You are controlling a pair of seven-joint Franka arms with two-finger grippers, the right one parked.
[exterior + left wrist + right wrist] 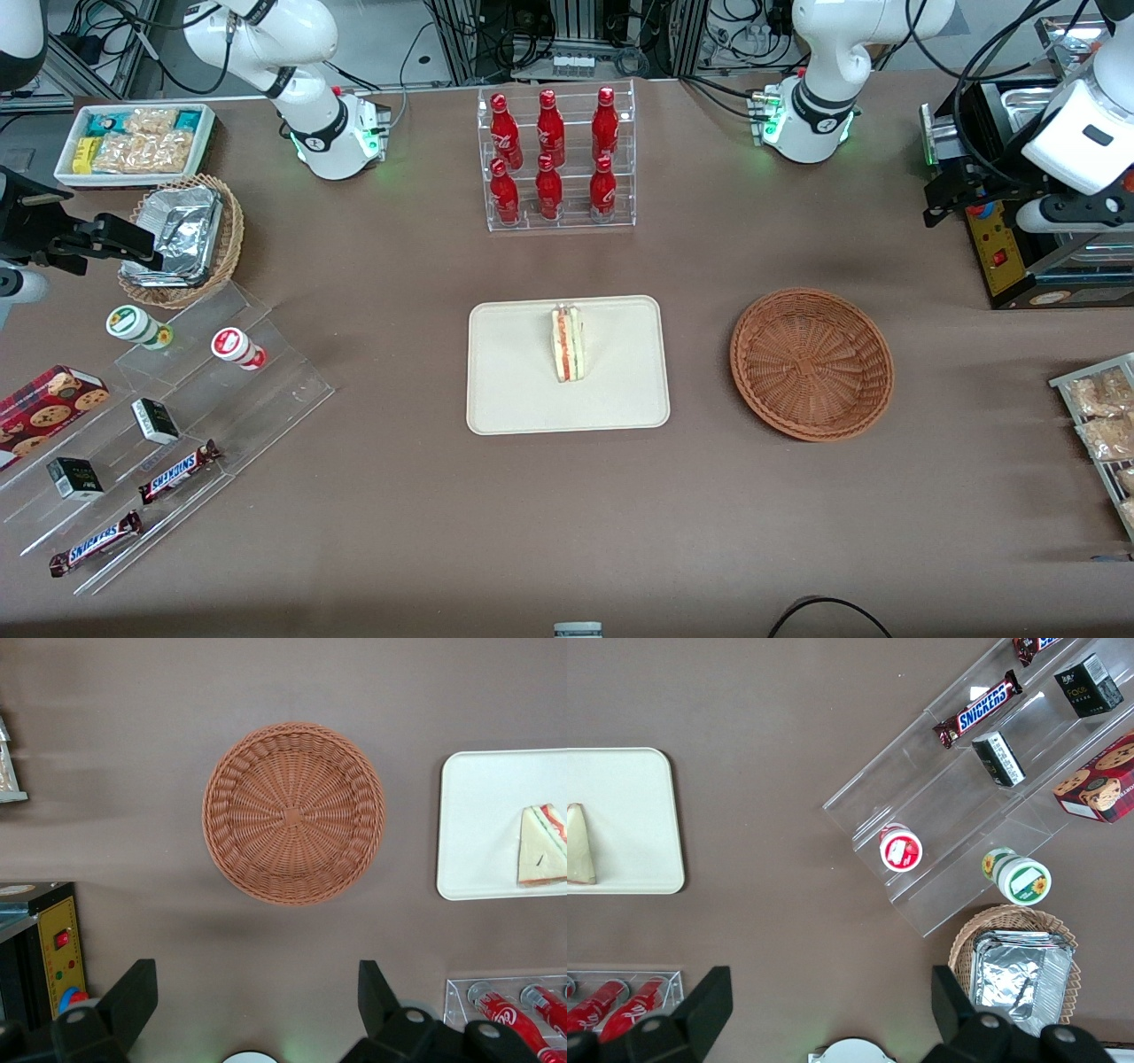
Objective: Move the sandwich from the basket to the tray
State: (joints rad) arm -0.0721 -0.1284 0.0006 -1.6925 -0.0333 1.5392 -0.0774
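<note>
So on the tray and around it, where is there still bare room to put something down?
The tray is bare on either side of the sandwich standing near its middle. The basket is empty, and the cloth between tray and basket is open. The stepped acrylic stand with snacks is crowded. The gripper hangs open above the table beside the basket.
</note>
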